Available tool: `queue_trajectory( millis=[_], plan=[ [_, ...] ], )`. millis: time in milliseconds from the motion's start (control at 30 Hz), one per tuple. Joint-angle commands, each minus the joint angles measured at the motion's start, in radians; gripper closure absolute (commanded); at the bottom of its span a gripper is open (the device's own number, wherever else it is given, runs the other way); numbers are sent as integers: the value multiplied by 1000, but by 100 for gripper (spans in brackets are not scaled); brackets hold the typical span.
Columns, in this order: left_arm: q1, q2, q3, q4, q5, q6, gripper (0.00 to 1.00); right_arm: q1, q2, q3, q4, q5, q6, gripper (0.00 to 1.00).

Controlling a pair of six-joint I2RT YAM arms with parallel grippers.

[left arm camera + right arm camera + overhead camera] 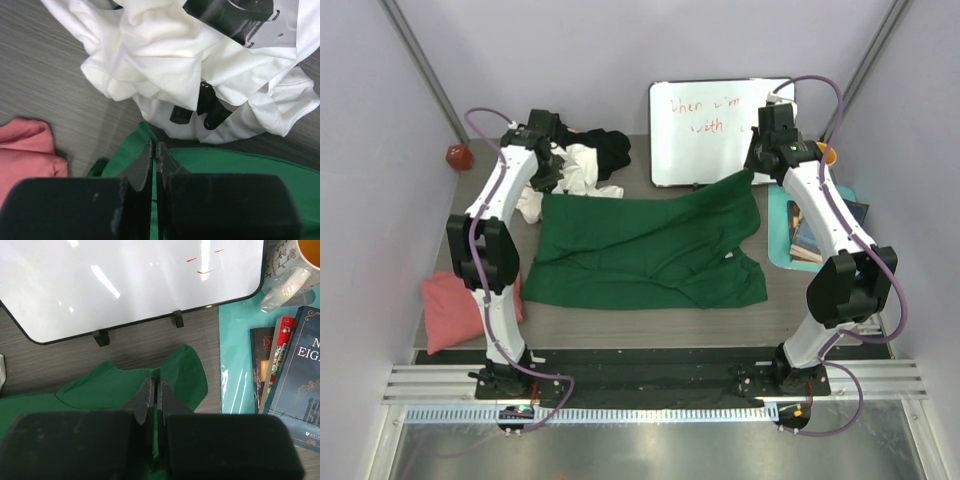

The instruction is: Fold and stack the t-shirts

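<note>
Grey wood-grain table (pixel 620 320) as work surface. From above: dark green t-shirt (pixel 640 250) spread just in front of whiteboard (pixel 710 130); white t-shirt (pixel 582 165) and black t-shirt (pixel 610 148) heaped left of whiteboard; salmon pink t-shirt (pixel 445 305) well off to front-left. Soft, light, limp cloth; probably best taken at corners.

Left wrist: left gripper (pixel 154 147) pinched shut, seemingly on green corner.

Right wrist: right gripper (pixel 155 382) clamped on green edge just before whiteboard. Right of whiteboard, mug (pixel 292 262), something orange inside.

A spread tee (pixel 650 250) lies mid-surface (pixel 720 320), a whiteboard (pixel 715 130) behind it. Behind its left corner sit crumpled tees (pixel 585 160), a ball (pixel 458 156) farther left. Right lies a mat (pixel 780 230) bearing books (pixel 820 235) and a mug (pixel 305 260); near-left, a fourth tee (pixel 450 310).
</note>
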Motion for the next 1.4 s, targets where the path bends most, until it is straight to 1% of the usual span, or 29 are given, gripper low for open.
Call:
queue_trajectory(
  millis=[0, 67, 233, 433, 500, 667, 833, 933, 1033, 1133, 1233, 1367],
  plan=[
    [5, -90, 37, -38, -81, 9, 100, -7, -71, -5, 60, 73, 1, 99],
    [5, -107, 55, -35, -94, 15, 100, -9, -86, -1, 71, 84, 0, 99],
    [4, -101, 166, -44, -115, 24, 100, -12, -112, 7, 123, 72, -3, 99],
    [5, -12, 353, -64, -120, 45, 100, -13, -72, 50, 168, 40, -25, 99],
    [5, 14, 405, -66, -109, 50, 100, -12, -57, 59, 184, 6, -29, 99],
    [5, 71, 405, -38, -98, 75, 100, -12, 20, 104, 182, -10, -37, 99],
    [5, 126, 405, -84, -100, 90, 100, -12, 57, 130, 162, -31, -37, 99],
    [5, 99, 358, -72, -104, 99, 100, -12, 49, 133, 152, -49, -36, 99],
    [5, 48, 272, -26, -124, 108, 100, -12, 37, 137, 155, -72, -37, 99],
    [5, 25, 247, 31, -134, 111, 100, -12, 26, 150, 168, -69, -37, 99],
    [5, 32, 276, 69, -118, 113, 100, -12, 31, 177, 163, -79, -36, 99],
    [5, 63, 337, 80, -108, 110, 100, -13, 17, 180, 163, -95, -35, 99]
  ],
)
